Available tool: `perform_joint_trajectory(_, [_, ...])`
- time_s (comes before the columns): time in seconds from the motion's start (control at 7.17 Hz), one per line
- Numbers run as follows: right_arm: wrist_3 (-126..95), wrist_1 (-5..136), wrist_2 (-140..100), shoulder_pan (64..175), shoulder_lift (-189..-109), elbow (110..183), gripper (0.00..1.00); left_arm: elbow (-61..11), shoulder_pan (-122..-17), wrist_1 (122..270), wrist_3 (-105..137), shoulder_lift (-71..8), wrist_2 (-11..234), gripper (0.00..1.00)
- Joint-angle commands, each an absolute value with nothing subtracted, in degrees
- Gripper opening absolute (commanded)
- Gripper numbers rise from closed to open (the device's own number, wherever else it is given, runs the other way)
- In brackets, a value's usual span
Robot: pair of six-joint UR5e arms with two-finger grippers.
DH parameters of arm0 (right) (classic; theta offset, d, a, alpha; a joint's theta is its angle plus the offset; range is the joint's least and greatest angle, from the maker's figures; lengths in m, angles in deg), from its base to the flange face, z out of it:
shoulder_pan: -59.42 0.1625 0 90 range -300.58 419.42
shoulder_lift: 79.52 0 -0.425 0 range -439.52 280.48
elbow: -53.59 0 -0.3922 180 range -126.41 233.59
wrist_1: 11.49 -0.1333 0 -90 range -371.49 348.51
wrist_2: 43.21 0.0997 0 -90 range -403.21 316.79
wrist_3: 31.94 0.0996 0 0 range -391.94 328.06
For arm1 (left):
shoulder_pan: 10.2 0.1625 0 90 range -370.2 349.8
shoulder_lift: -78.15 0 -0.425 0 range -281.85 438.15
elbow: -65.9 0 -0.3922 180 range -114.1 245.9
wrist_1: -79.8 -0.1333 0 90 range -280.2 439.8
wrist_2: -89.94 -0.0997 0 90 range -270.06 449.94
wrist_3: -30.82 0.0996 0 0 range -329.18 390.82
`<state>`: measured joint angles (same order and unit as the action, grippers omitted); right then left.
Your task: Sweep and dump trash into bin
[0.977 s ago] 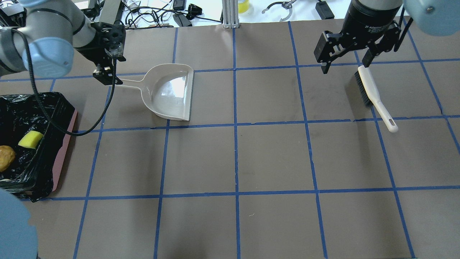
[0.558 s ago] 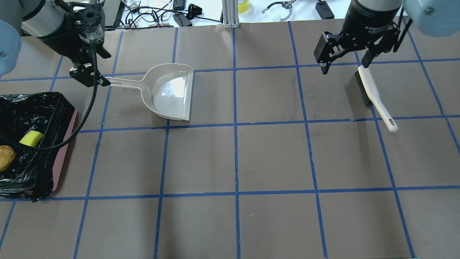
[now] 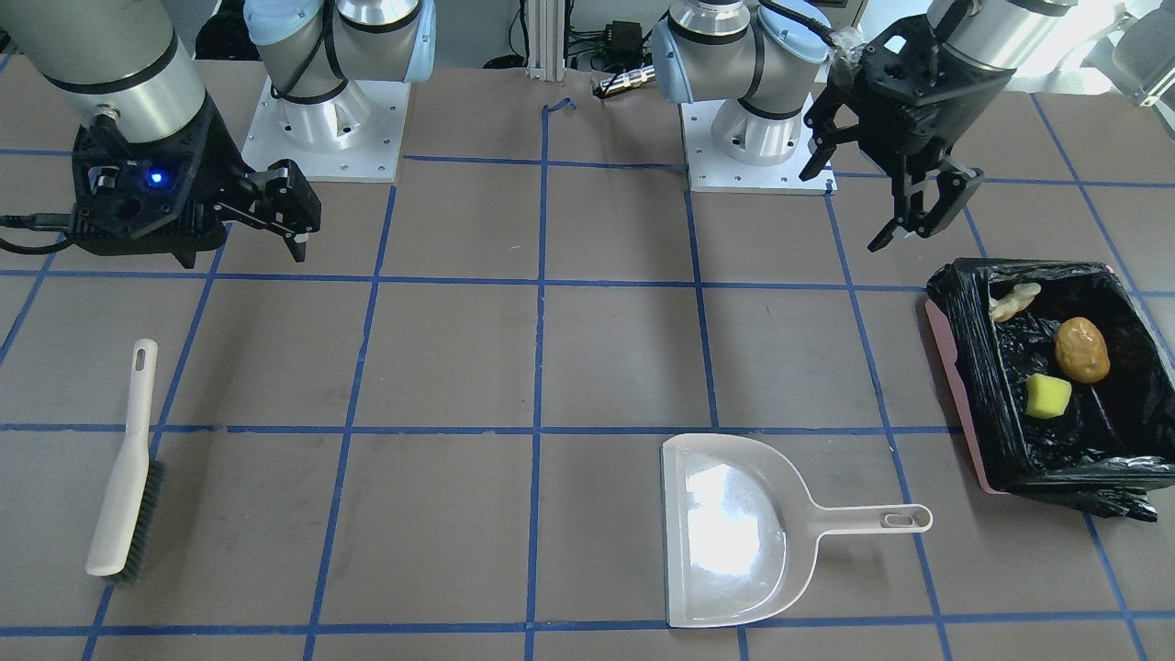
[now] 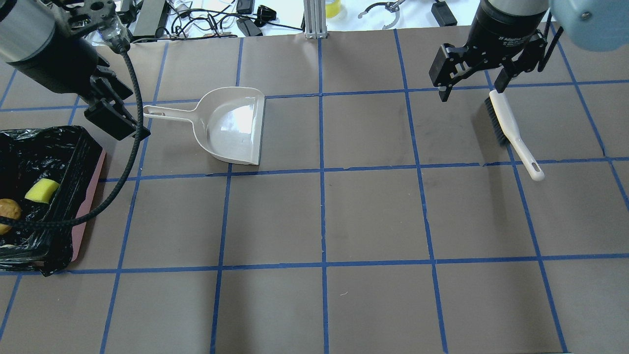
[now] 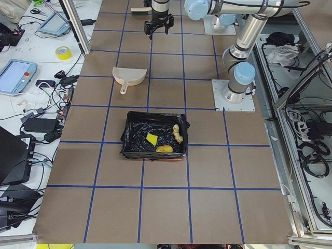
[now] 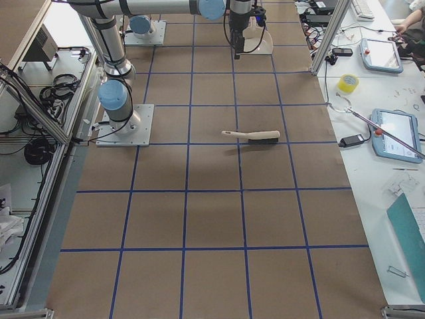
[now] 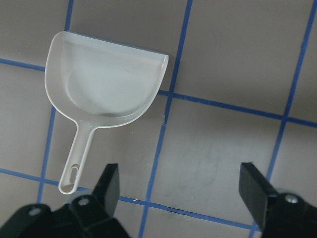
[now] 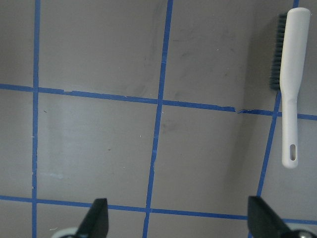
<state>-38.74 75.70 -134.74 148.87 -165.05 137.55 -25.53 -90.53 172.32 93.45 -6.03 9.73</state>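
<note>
The bin, pink-sided with a black bag liner, stands at the table's left end and holds all three trash pieces: the golden-brown lump, the pale bread-like piece and the yellow-green wedge. My left gripper is open and empty, raised above the table between the bin and the handle of the off-white dustpan. Its wrist view shows the open gripper above the empty dustpan. My right gripper is open and empty, hovering beside the brush.
The dustpan lies flat and empty, its handle pointing toward the bin. The white-handled brush lies on the table under the right arm and shows in the right wrist view. Cables and gear lie beyond the far edge.
My left gripper has pulled back from the dustpan handle, toward the left and higher. The dustpan, the brush and the right arm have not moved.
</note>
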Motion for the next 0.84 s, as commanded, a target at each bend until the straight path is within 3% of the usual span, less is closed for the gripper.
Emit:
perform_joint_trajectory(0.0, [-38.4, 75.7, -134.4, 148.8, -165.0, 137.6, 1.0, -25.4, -90.5, 172.6, 70.9, -6.1, 9.3, 1.0])
perform_joint_trajectory(0.7, [-38.8, 75.8, -134.8, 148.8, -164.9, 137.7, 1.0, -25.3, -103.0, 168.8, 35.3, -7.5, 0.1, 1.0])
